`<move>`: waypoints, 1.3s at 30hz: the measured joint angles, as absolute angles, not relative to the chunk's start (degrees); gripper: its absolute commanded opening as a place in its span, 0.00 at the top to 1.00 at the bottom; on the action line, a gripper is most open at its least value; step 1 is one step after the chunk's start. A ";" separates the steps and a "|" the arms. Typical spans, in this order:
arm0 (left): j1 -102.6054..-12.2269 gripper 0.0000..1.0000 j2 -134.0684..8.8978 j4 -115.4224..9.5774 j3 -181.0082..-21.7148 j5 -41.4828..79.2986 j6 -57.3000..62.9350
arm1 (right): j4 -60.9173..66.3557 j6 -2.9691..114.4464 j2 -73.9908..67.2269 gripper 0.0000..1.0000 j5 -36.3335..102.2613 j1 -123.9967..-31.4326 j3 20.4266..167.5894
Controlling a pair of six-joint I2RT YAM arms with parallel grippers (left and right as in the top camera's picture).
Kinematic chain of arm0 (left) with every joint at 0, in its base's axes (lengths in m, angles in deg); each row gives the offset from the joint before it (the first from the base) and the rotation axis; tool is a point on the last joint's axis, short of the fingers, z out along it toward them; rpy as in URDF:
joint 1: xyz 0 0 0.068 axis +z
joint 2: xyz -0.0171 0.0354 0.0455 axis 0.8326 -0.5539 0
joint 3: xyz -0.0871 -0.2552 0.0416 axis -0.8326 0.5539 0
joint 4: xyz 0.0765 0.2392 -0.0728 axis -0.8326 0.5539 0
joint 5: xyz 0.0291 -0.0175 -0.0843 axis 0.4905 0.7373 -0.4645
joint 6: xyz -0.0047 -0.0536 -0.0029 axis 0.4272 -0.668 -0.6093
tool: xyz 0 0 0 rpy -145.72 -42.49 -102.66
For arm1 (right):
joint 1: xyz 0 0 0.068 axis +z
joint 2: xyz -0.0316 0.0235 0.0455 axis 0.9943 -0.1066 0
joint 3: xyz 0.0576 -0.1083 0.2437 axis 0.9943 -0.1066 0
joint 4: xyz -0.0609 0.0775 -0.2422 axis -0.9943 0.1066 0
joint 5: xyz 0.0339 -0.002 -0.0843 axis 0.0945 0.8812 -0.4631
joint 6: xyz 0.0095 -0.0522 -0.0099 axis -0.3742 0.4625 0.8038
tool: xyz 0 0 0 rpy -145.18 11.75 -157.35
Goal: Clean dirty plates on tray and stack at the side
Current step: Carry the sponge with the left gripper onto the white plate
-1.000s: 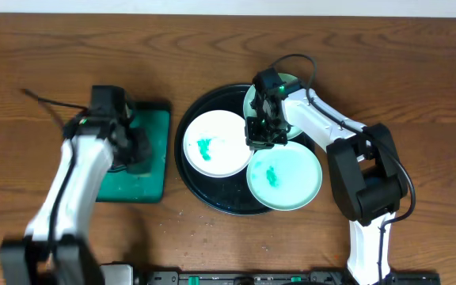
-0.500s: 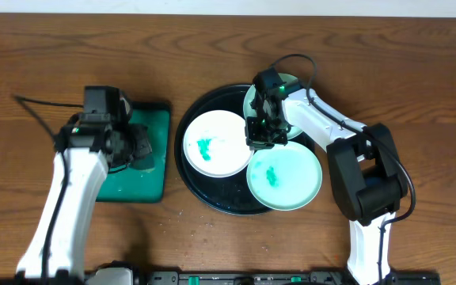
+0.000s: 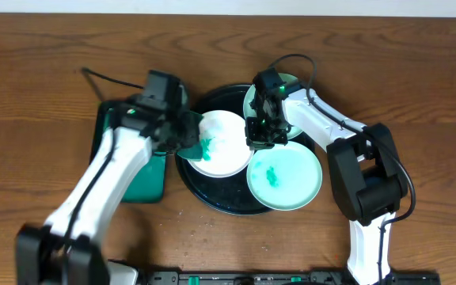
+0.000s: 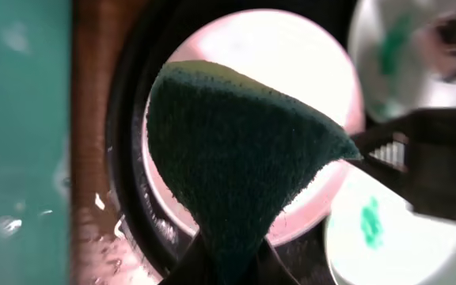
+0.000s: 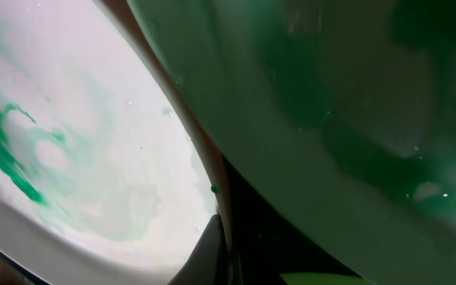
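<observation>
The table (image 3: 418,63) carries the round black tray (image 3: 202,192) beneath both my tools, so the plates stay corralled while I scrub. The white plate (image 3: 229,154), smeared teal, lies directly under my left tool (image 3: 182,134). One smeared mint plate (image 3: 291,178) lies just on the near side of my right tool (image 3: 264,136), and the other mint plate (image 3: 291,82) just beyond it. My left tool is clamped on a dark green sponge (image 4: 236,158), which hangs off its tips over the white plate, ready to wipe. My right tool is closed tight at that plate's rim, I judge to steady it. I cannot tell whether it pinches the rim or only presses.
</observation>
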State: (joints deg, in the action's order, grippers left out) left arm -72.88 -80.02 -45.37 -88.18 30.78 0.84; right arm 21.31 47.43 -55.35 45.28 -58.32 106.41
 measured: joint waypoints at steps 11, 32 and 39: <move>-73.10 0.93 -96.74 -55.08 -88.18 31.80 -3.58 | 21.48 47.78 -55.35 0.99 45.35 -58.32 106.41; -80.86 0.93 -103.84 -59.18 -90.94 17.62 -5.96 | 23.30 48.81 -55.35 0.99 45.78 -59.26 106.30; -80.27 0.93 -104.85 -61.15 -90.78 12.68 -7.49 | 23.60 48.90 -55.35 0.99 45.72 -59.28 106.30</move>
